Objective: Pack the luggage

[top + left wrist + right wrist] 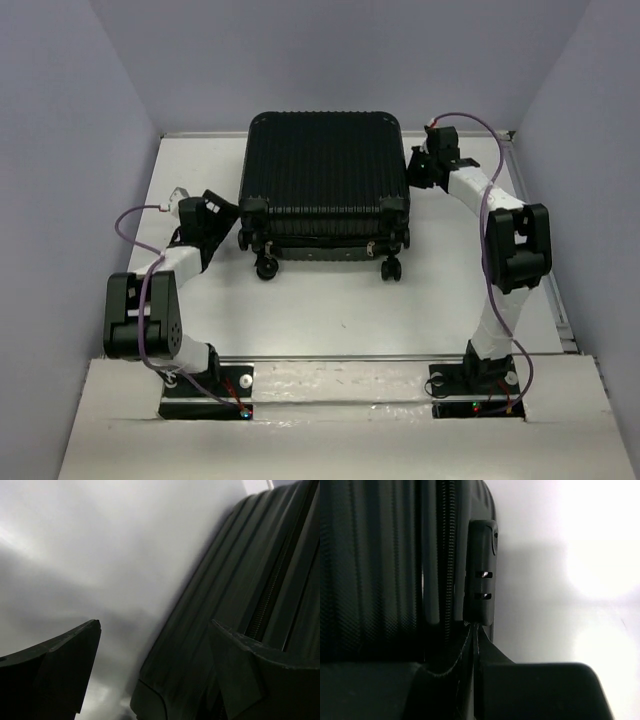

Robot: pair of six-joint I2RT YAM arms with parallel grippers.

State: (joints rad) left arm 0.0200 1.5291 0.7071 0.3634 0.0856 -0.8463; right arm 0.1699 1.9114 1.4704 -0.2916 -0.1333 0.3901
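The luggage (325, 170) is a black ribbed hard-shell suitcase lying flat and closed at the back middle of the table, wheels (267, 268) toward me. My left gripper (228, 212) is open at its front left corner. In the left wrist view the ribbed side (235, 580) lies between the spread fingers (65, 665), against the right one. My right gripper (418, 165) is at the suitcase's right side. In the right wrist view it (476, 627) is shut, tips just under a black slotted plastic piece (481, 570) beside the zipper (447, 555). Whether it pinches anything thin cannot be told.
The white table (330, 320) is bounded by grey walls on the left, back and right. A metal rail (537, 250) runs along its right edge. Purple cables loop over both arms. A second wheel (391, 268) sticks out at the suitcase's front right.
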